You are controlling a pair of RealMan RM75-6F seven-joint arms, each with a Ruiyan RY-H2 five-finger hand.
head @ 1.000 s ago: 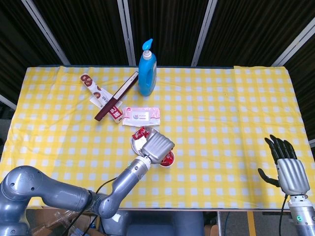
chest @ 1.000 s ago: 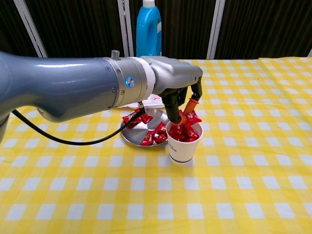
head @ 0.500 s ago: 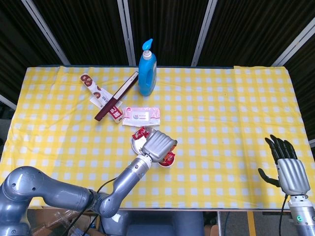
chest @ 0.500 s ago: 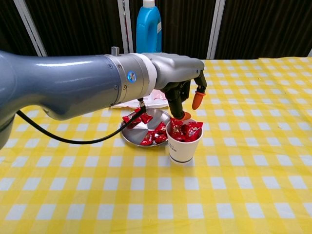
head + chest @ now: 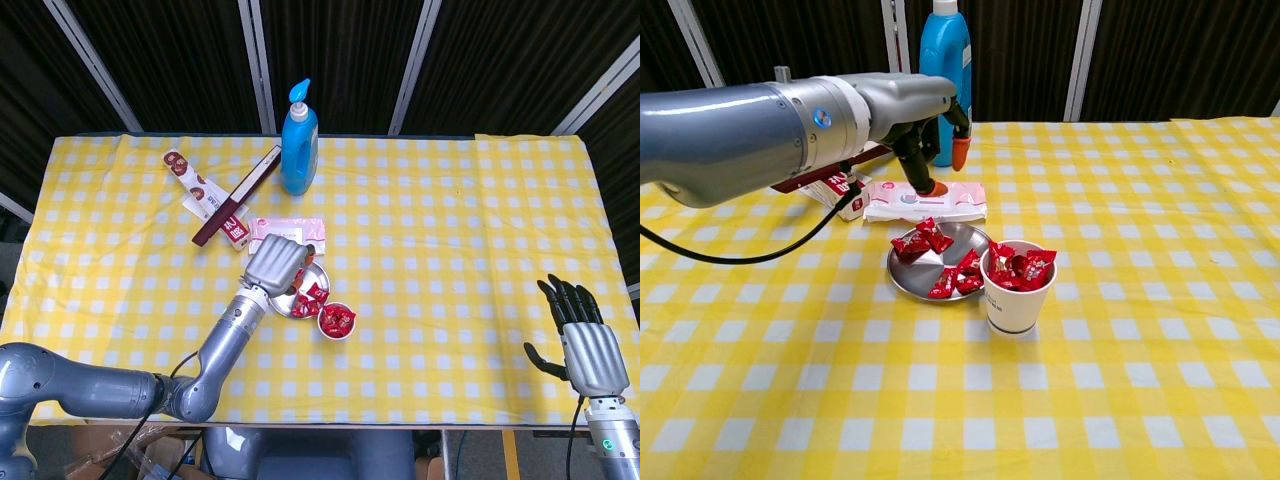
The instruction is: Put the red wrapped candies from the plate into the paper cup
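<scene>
A yellow-checked bench point(image 5: 450, 220) stands before dark panels (wide bare cloth at right). The left robot hand point(image 5: 930, 125) hovers empty, fingers apart, above the steel plate point(image 5: 910, 280) of red candies point(image 5: 923, 241); the paper cup point(image 5: 1017, 290) touches its rim. The right robot hand point(image 5: 580, 335) idles open over the near right corner.

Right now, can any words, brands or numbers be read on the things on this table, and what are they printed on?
Little text can be read.
Wet wipes pack: pink label, print blurred.
Blue pump bottle: no label visible.
Snack packets: large Chinese characters on one.
Red candies: wrappers unreadable.
Paper cup: white, with small dark print.
</scene>
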